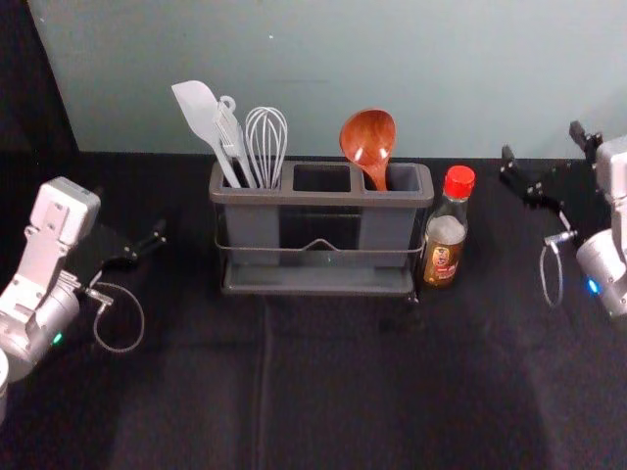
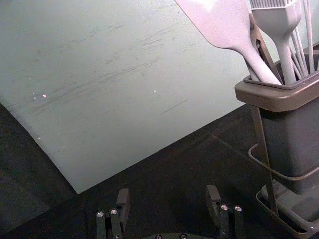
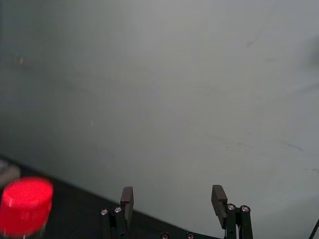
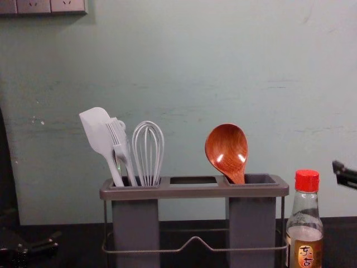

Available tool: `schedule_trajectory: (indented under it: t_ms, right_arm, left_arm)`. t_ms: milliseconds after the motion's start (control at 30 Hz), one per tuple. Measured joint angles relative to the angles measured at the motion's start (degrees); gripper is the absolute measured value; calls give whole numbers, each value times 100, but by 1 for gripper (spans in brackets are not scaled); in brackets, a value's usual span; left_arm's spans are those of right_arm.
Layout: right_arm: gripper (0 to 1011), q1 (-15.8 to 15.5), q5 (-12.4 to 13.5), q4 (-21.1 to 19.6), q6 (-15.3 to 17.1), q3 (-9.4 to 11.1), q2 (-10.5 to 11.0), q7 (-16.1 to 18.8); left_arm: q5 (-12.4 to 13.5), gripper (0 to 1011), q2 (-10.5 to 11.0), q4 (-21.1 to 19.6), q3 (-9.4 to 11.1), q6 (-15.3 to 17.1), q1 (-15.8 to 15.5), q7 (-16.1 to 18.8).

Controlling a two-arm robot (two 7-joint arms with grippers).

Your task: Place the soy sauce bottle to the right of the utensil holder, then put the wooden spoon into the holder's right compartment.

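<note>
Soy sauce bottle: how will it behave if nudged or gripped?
The soy sauce bottle looks like glass, so likely rigid and perhaps slippery. It stands upright, tall and narrow, so a push near the red cap could tip it. Its round body would probably roll once down.

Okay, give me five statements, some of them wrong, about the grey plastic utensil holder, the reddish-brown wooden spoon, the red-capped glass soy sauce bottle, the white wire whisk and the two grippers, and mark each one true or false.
1. The wooden spoon stands in the right compartment of the utensil holder. True.
2. The white wire whisk shares the spoon's compartment. False: it is in the left compartment.
3. The soy sauce bottle stands upright to the right of the holder. True.
4. The right gripper is closed around the bottle. False: it is open, off to the bottle's right.
5. The left gripper is open, to the left of the holder. True.
</note>
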Motion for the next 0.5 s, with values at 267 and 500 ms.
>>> schedule_trajectory:
  t_ms: [267,500]
  right_arm:
    - [1003,39,-597,376,-141,-365,287,-317]
    - [1003,55,-742,460,-134,-512,366,-482]
  left_arm:
    - [0,1005,0,0,0,0,0,0]
    - [0,1005,0,0,0,0,0,0]
